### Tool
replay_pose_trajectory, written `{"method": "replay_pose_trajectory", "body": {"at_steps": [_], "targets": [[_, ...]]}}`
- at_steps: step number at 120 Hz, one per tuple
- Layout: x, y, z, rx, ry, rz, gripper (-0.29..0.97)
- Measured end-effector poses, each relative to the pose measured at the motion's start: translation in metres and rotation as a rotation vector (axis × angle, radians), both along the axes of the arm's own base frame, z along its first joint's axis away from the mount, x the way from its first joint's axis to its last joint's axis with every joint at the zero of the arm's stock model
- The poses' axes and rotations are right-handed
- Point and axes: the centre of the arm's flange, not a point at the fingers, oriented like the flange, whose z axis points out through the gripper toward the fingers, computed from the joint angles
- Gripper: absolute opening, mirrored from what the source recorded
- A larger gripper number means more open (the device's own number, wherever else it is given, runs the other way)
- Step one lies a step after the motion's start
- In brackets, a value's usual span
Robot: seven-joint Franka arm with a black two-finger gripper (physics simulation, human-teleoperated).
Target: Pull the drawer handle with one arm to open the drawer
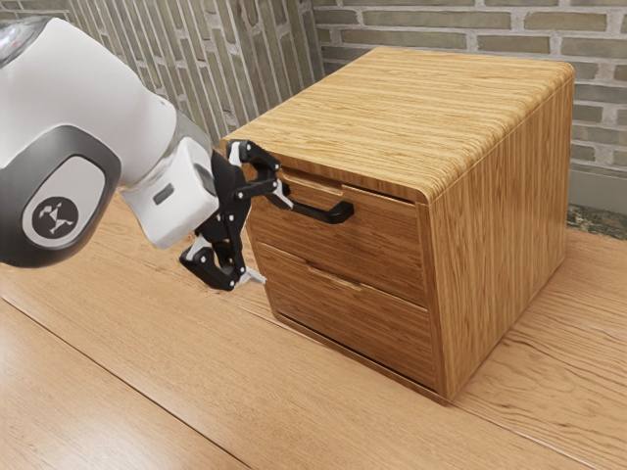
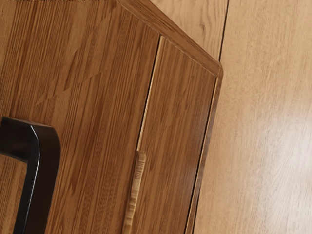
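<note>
A wooden cabinet (image 1: 421,117) stands on the floor with two drawers in its front. The upper drawer (image 1: 362,245) carries a black bar handle (image 1: 318,210), which also appears in the wrist view (image 2: 34,161). My black gripper (image 1: 266,238) is at the left end of the drawer fronts, open wide. Its upper finger (image 1: 272,186) lies at the handle's left end, and its lower finger (image 1: 230,274) hangs in front of the lower drawer (image 1: 353,318). I see nothing held between the fingers. A thin pale strip runs along the upper drawer's top edge.
The lower drawer has a flat wooden pull (image 2: 134,195). A wooden plank floor (image 1: 196,392) spreads in front of and beside the cabinet. A brick wall (image 1: 470,29) stands behind it. My white arm (image 1: 88,147) comes in from the exterior view's left.
</note>
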Motion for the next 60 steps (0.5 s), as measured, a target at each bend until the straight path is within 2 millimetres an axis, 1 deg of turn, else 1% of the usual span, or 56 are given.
{"method": "replay_pose_trajectory", "body": {"at_steps": [10,46,60], "targets": [[0.009,0.000,-0.003,0.010,0.001,-0.013,0.68],[0.020,0.005,-0.010,0.032,-0.002,-0.031,0.68],[0.031,0.006,-0.014,0.036,-0.003,-0.035,0.68]]}}
